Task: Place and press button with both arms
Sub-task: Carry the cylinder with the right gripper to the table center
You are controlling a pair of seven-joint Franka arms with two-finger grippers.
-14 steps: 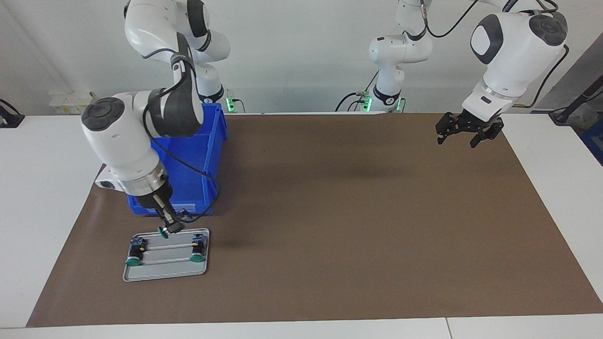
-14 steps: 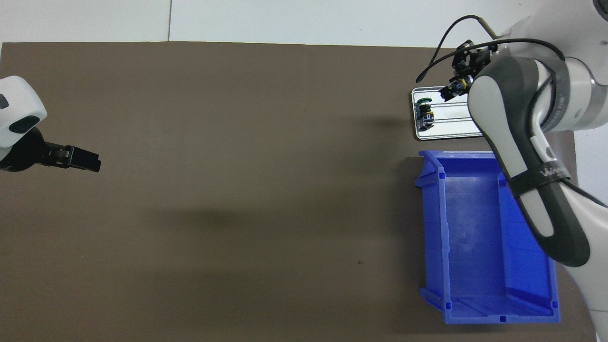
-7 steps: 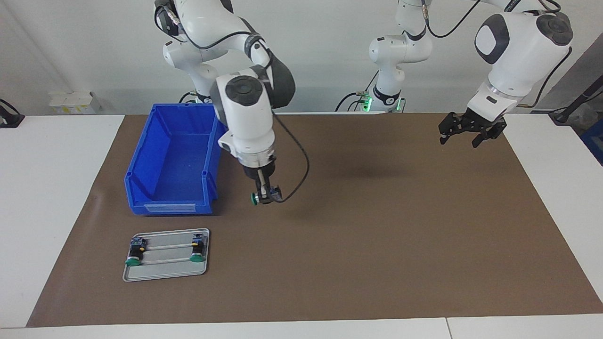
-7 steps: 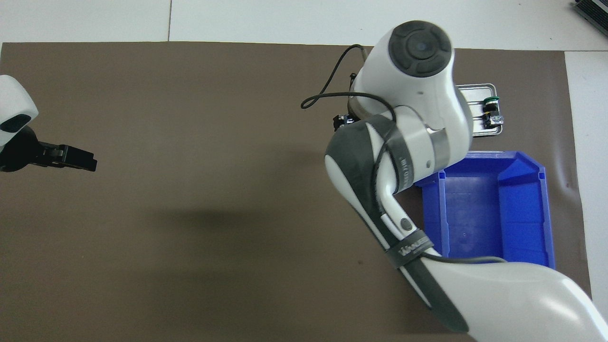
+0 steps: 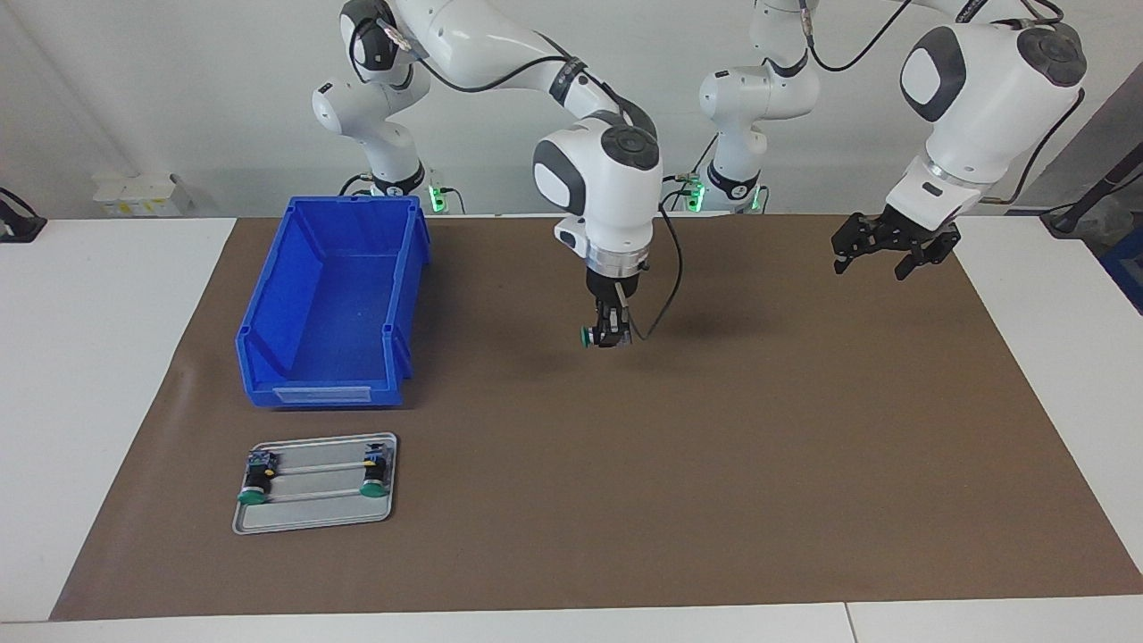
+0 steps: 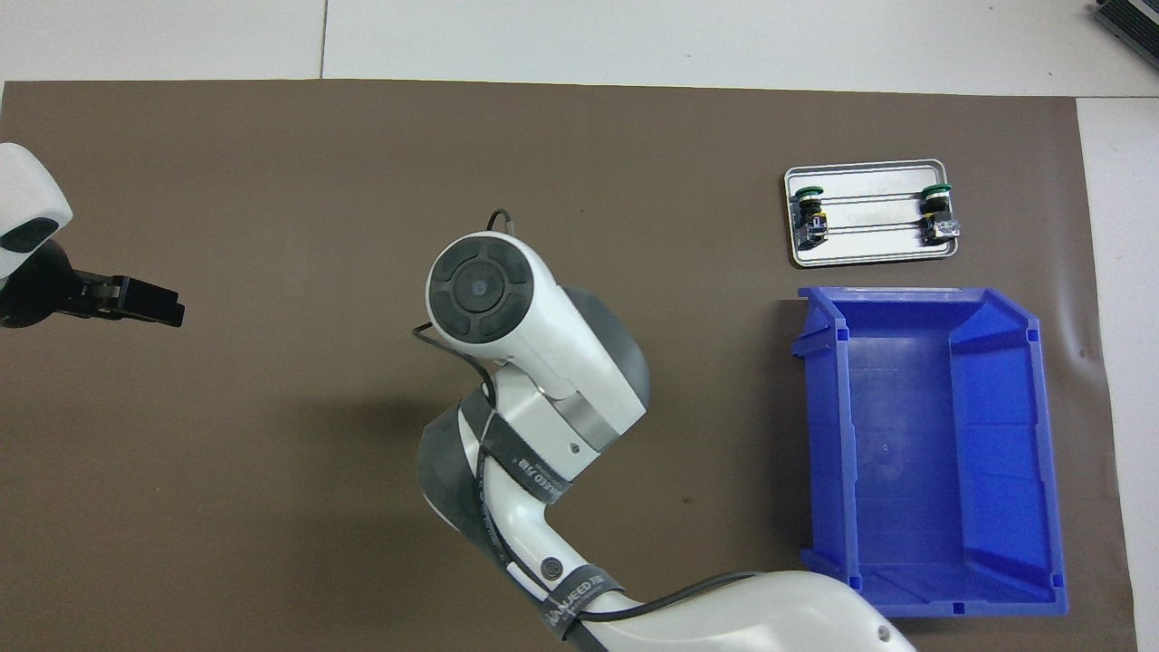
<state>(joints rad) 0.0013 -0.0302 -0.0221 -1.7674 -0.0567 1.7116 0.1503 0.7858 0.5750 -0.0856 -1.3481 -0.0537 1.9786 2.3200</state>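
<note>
One button [image 5: 587, 337] clamped in right pincer [image 5: 610, 337] over mat [image 5: 714, 446], left pincer [image 5: 880, 250] spread empty, no writing legible.

We see two glossy white jointed robot arms [image 5: 598, 179] with dark grey round joint caps [image 6: 477, 287], looping black cables [image 5: 661, 295], silver wrist rings, black two-finger grippers [image 5: 893, 246] and green base lights.

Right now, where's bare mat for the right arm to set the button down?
Bare brown mat runs from the blue bin to the left arm's end, including under the right gripper and its button. The left gripper waits, jaws open. It is crowded only by the bin and the metal tray.
</note>
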